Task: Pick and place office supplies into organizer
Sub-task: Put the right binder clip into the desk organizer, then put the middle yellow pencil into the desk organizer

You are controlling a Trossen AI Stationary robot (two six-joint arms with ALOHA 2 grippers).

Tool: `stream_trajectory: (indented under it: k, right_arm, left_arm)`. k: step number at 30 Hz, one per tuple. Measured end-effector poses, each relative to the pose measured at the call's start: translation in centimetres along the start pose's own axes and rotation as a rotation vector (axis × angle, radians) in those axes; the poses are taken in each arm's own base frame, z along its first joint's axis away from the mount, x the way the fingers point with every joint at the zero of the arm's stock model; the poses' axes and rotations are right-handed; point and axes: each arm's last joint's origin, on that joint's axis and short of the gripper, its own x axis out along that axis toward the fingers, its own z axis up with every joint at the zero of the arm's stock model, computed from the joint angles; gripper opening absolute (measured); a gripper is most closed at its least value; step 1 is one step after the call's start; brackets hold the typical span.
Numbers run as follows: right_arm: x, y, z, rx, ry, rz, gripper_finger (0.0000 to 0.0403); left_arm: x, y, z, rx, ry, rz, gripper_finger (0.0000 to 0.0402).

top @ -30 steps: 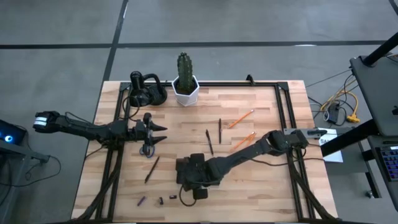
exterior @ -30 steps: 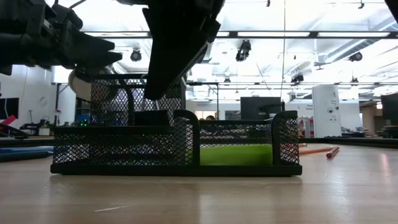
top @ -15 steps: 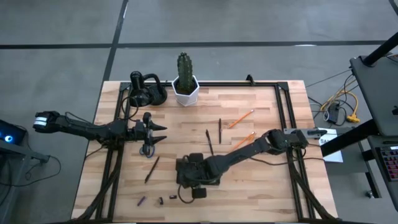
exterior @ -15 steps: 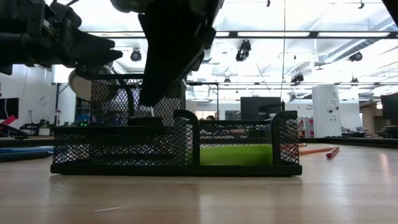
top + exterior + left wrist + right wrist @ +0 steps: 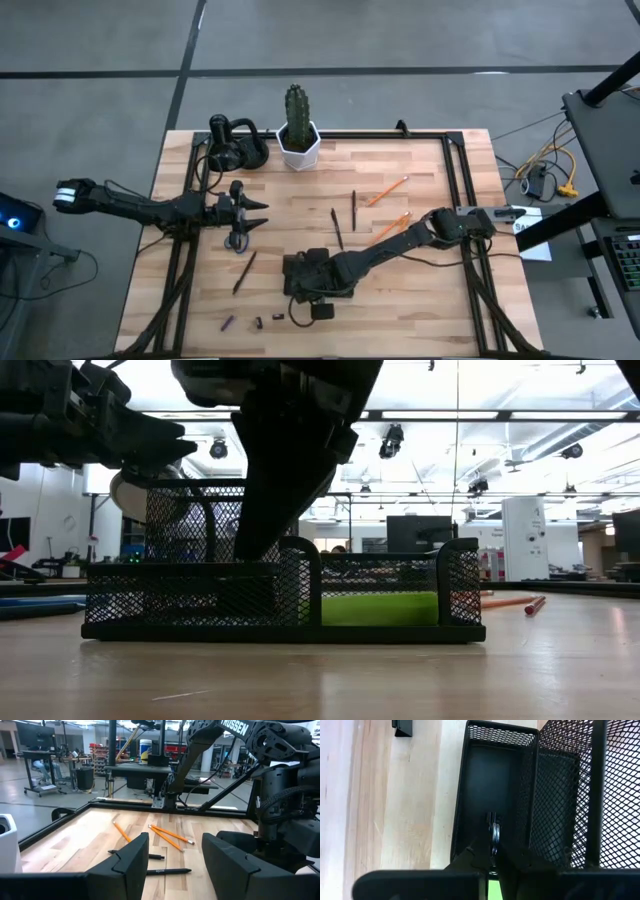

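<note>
While the right arm reaches across the wooden surface [image 5: 420, 290] to the mesh organizer [image 5: 300, 280] at its near middle, the left arm waits at the left side, its gripper [image 5: 250, 213] with fingers partly open and holding nothing above the blue-handled scissors [image 5: 237, 240]. The right gripper [image 5: 493, 851] hangs over a low, solid-floored compartment of the organizer, its fingers pressed together on a small binder clip [image 5: 493, 832] whose wire loops show between the tips. In the low view the lime-green sticky-note pad [image 5: 380, 609] already lies in another compartment. Still loose on the surface are three orange pencils [image 5: 385, 192] and two dark pens [image 5: 352, 210] right of centre, a third pen [image 5: 244, 271] left of the organizer, and small dark clips [image 5: 258, 323] near the front edge.

The step in hand appears to be depositing the clip. To do it well, the gripper should be kept centred between the mesh walls, lowered until the clip is close to the compartment floor, and the fingers parted only then, so the clip neither bounces out nor snags in the mesh; withdrawal should be straight up.
</note>
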Motion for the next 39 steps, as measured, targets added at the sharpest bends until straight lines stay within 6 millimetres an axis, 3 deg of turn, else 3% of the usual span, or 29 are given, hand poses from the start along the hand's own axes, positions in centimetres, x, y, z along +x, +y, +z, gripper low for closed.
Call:
stream_trajectory:
  k: [8, 22, 33, 39]
  right_arm:
    - [0.0, 0.0, 0.0, 0.002, 0.0, 0.0, 0.0014]
    - [-0.6, -0.1, 0.2, 0.009, -0.005, -0.005, 0.0088]
    - [-6.2, 0.6, 1.2, 0.024, -0.025, 0.007, 0.0105]
    - [-8.6, 1.4, -0.3, -0.084, 0.061, -0.035, 0.0098]
  left_arm:
    - [0.0, 0.0, 0.0, 0.005, 0.001, 0.0, 0.0169]
    - [0.0, 0.0, 0.0, 0.005, 0.001, 0.0, 0.0169]
    - [0.0, 0.0, 0.0, 0.005, 0.002, 0.0, 0.0169]
    - [0.0, 0.0, 0.0, 0.006, 0.001, 0.0, 0.0169]
